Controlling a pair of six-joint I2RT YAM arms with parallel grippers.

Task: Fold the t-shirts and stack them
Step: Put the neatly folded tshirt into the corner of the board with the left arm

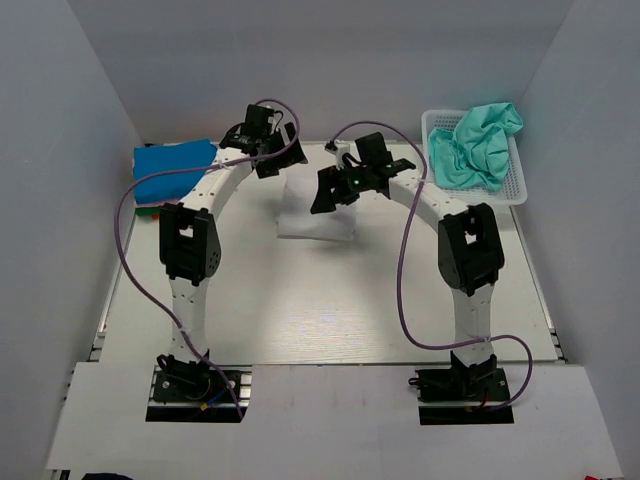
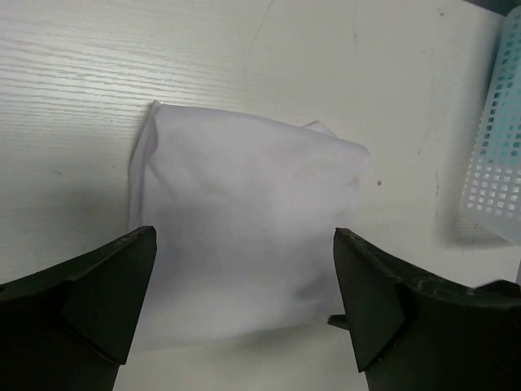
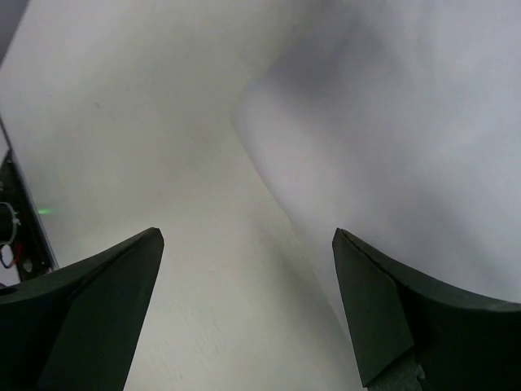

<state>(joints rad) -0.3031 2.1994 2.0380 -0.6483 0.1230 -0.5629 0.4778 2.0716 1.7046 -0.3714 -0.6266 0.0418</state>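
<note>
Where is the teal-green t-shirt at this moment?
In the top view, the teal-green t-shirt lies crumpled inside the white mesh basket, at the far right corner of the table.

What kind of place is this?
Probably a laboratory test cell: plain white walls enclose a table with a white t-shirt, and a left arm and a right arm are bolted at its edge.

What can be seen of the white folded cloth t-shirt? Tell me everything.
The white folded cloth t-shirt is a soft, plain, roughly square bundle, slightly rumpled at its edges, lying flat on the pale wood-grain table at centre back. The open left gripper hovers above it, not gripping; nothing else visibly touches it.
</note>
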